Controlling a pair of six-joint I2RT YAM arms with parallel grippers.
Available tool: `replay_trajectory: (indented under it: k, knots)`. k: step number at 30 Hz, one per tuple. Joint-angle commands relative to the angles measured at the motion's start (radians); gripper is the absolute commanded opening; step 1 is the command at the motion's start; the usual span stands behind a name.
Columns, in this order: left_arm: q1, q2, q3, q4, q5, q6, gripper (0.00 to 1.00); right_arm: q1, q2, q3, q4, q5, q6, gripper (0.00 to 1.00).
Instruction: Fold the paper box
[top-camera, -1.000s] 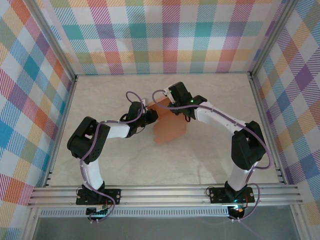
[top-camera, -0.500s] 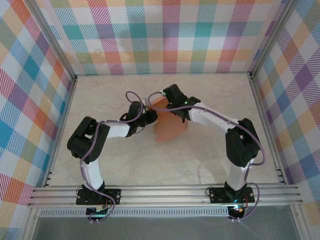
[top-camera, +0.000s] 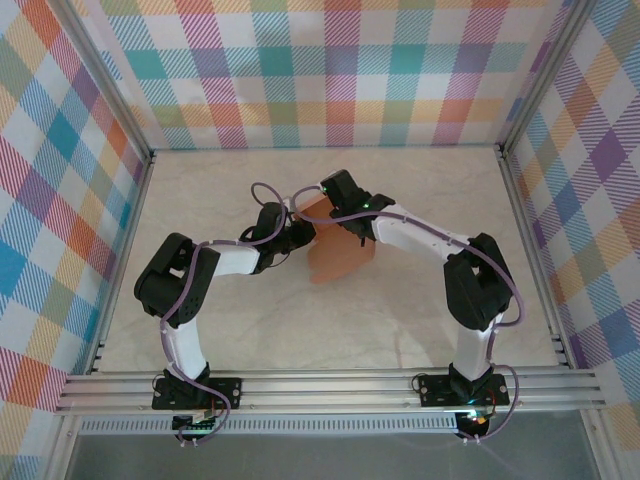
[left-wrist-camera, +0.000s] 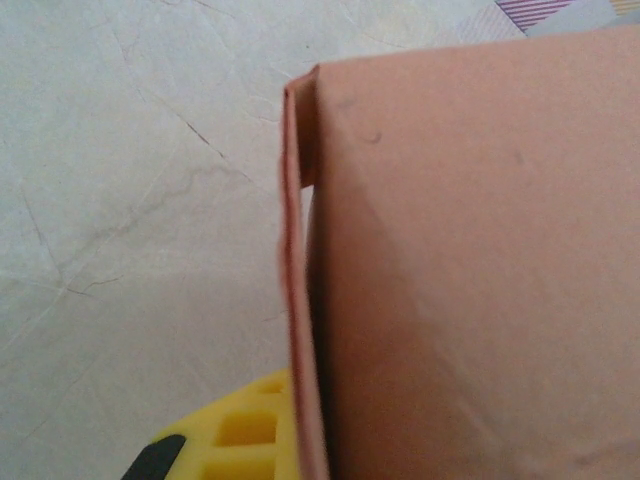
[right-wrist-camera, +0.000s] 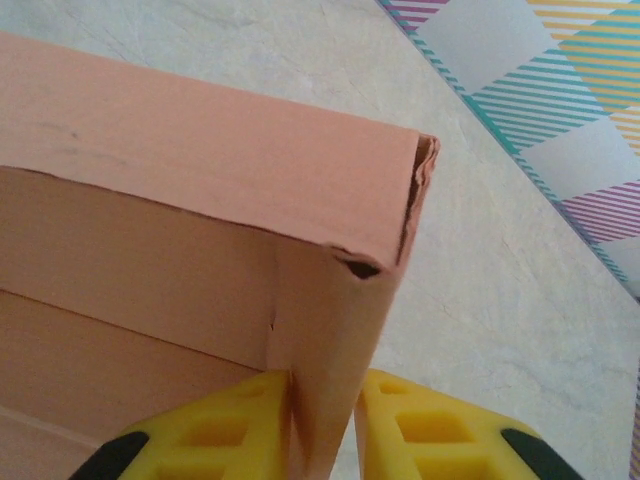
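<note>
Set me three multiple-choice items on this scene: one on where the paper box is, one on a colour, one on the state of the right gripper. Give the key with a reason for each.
1. Where does the paper box lie?
A. against the right-hand wall
B. around the middle of the table
C. on the near rail

2. What colour are the fingers of the right gripper?
A. blue
B. white
C. yellow

3. What state is the right gripper in?
A. part open around a wall of the box
B. wide open, holding nothing
C. shut on a pen

Key:
1 B, since the top view shows the orange card mid-table.
2 C, since the right wrist view shows yellow pads.
3 A, since a card wall stands loose between both fingers.
</note>
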Motion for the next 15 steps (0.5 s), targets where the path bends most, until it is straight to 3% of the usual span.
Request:
replay_trajectory:
  k: [1,7,15]
  knots:
    - [-0.009,-0.021,0.042,0.098,0.071,0.013,0.0,0.012,0.04,0.017,0.015,-0.014,-0.028,0.24]
    - [-0.008,-0.024,0.042,0.096,0.075,0.014,0.0,0.013,0.061,0.026,0.026,0.019,-0.049,0.24]
    - [-0.009,-0.026,0.043,0.093,0.075,0.014,0.0,0.022,0.089,0.018,0.066,0.101,-0.105,0.13]
